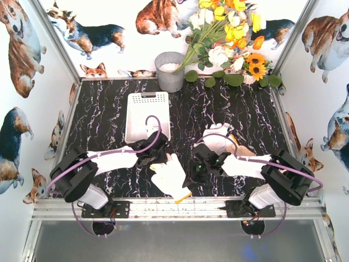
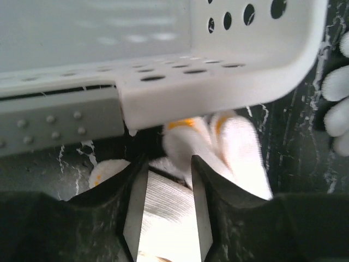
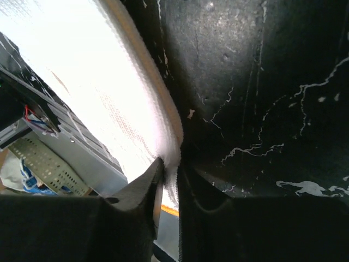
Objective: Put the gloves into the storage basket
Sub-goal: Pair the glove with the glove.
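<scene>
The white perforated storage basket (image 1: 140, 103) stands left of centre; its corner fills the top of the left wrist view (image 2: 229, 82). My left gripper (image 1: 154, 148) (image 2: 166, 164) is at the basket's near right corner, partly open over a white knit glove (image 2: 169, 207) whose orange-marked fingers (image 2: 229, 142) reach under the rim. My right gripper (image 1: 197, 169) (image 3: 170, 166) is shut on the edge of the same white glove (image 1: 172, 177) (image 3: 109, 93) by its orange cuff, lying near the front edge. More gloves, white (image 1: 217, 136) and beige (image 1: 242, 148), lie beside the right arm.
A grey metal bucket (image 1: 170, 71) stands behind the basket. A flower bouquet (image 1: 229, 38) lies at the back right. The metal front rail (image 1: 174, 207) runs just below the cuffed glove. Corgi-print walls enclose the table.
</scene>
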You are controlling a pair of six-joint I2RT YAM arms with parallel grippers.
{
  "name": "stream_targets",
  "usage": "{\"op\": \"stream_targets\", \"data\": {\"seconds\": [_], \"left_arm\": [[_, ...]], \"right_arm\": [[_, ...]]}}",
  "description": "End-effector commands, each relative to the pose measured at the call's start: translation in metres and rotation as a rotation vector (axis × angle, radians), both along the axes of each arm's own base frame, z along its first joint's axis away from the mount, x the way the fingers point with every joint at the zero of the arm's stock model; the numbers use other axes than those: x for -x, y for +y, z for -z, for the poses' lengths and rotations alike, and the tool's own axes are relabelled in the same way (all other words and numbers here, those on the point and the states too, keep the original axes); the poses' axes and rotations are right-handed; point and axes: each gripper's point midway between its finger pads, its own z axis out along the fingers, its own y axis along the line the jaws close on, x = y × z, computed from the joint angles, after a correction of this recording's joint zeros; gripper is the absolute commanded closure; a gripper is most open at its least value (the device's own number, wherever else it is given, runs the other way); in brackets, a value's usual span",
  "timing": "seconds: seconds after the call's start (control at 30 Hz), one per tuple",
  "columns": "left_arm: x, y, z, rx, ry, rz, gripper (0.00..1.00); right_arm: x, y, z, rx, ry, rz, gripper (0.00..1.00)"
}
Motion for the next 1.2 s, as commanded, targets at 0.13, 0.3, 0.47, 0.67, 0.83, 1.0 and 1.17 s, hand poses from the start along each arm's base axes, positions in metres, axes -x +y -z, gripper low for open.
{"op": "stream_targets", "data": {"seconds": [0.13, 0.3, 0.47, 0.67, 0.83, 1.0, 1.17], "left_arm": [[0.004, -0.008, -0.051, 0.049, -0.022, 0.08, 0.49], [0.024, -0.01, -0.058, 0.069, 0.016, 0.121, 0.48], [0.045, -0.022, -0.065, 0.13, 0.04, 0.178, 0.52], [0.063, -0.033, -0.078, 0.153, -0.073, 0.321, 0.51], [0.079, -0.042, -0.081, 0.068, -0.182, 0.473, 0.49], [0.099, -0.051, -0.076, -0.013, -0.279, 0.557, 0.45], [0.109, -0.058, -0.086, -0.022, -0.399, 0.578, 0.32]], "right_arm": [[-0.003, -0.004, -0.002, 0.009, -0.021, 0.062, 1.0], [-0.009, -0.001, -0.01, -0.016, -0.041, 0.105, 1.0], [-0.014, -0.001, -0.02, -0.036, -0.056, 0.147, 1.0], [-0.018, 0.001, -0.033, -0.063, -0.018, 0.249, 1.0], [-0.021, 0.001, -0.038, -0.051, 0.05, 0.337, 1.0], [-0.027, -0.001, -0.039, -0.038, 0.122, 0.406, 1.0], [-0.031, 0.002, -0.045, -0.065, 0.199, 0.461, 1.0]]}}
